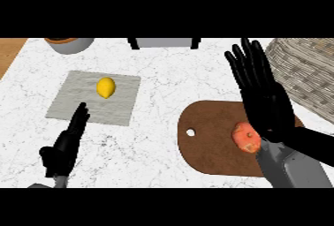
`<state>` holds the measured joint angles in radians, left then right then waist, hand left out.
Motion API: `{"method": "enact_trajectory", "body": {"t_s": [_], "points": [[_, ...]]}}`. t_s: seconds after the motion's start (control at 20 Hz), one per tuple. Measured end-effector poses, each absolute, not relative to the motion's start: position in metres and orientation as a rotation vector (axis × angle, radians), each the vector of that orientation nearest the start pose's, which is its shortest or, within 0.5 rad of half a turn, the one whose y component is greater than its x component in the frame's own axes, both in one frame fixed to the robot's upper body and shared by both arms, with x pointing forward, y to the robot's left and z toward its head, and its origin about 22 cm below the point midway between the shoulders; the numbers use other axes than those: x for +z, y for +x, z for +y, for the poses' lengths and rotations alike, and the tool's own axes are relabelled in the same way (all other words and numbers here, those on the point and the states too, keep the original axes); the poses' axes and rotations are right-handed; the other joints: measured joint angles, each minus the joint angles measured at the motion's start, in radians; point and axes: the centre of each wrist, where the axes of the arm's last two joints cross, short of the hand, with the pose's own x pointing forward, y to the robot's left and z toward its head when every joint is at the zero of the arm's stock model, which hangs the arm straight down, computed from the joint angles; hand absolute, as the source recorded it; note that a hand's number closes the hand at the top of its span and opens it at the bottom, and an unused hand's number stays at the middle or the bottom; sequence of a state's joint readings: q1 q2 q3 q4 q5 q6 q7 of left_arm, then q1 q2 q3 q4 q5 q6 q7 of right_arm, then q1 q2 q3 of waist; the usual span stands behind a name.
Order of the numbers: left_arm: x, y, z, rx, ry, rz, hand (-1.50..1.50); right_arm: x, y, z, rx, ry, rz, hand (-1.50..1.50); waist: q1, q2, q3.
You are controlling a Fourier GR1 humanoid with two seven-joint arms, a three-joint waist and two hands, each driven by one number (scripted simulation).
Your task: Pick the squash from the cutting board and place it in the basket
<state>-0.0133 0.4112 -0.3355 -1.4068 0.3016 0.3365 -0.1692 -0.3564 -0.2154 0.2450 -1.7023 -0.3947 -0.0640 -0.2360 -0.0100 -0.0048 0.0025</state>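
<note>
An orange-red squash [246, 137] lies on the brown cutting board [212, 141] at the lower right of the counter. My right hand [261, 92] is raised above the board with straight fingers pointing away; its wrist covers the squash's right side. The wicker basket [306, 70] stands at the right edge, just beyond that hand. My left hand [65, 143] rests open at the lower left, fingers pointing up toward a grey mat.
A yellow lemon [106, 87] sits on the grey mat [78, 103] at the left. A grey pot [70, 44] stands at the far left edge, and a grey-black object [164, 43] at the far middle. Wooden surface borders the marble counter at the left.
</note>
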Motion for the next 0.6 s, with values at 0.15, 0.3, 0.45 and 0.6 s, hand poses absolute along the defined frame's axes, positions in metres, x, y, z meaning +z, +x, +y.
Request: {"method": "enact_trajectory", "body": {"t_s": [0.15, 0.3, 0.45, 0.6], "points": [[-0.017, 0.239, 0.274, -0.098, 0.201, -1.504, 0.0, 0.123, 0.309, -0.208, 0.149, 0.532, -2.118, 1.5, 0.01, 0.005, -0.001], [0.006, 0.258, 0.292, -0.093, 0.233, -1.496, 0.0, 0.13, 0.33, -0.251, 0.186, 0.588, -2.106, 1.5, 0.021, 0.015, 0.001], [0.012, 0.265, 0.294, -0.088, 0.212, -1.465, 0.0, 0.147, 0.329, -0.254, 0.579, 0.568, -2.135, -1.5, 0.024, 0.018, 0.0], [0.019, 0.273, 0.299, -0.081, 0.203, -1.434, 0.0, 0.136, 0.318, -0.237, 0.823, 0.527, -2.167, -1.5, 0.018, 0.014, 0.0]]}}
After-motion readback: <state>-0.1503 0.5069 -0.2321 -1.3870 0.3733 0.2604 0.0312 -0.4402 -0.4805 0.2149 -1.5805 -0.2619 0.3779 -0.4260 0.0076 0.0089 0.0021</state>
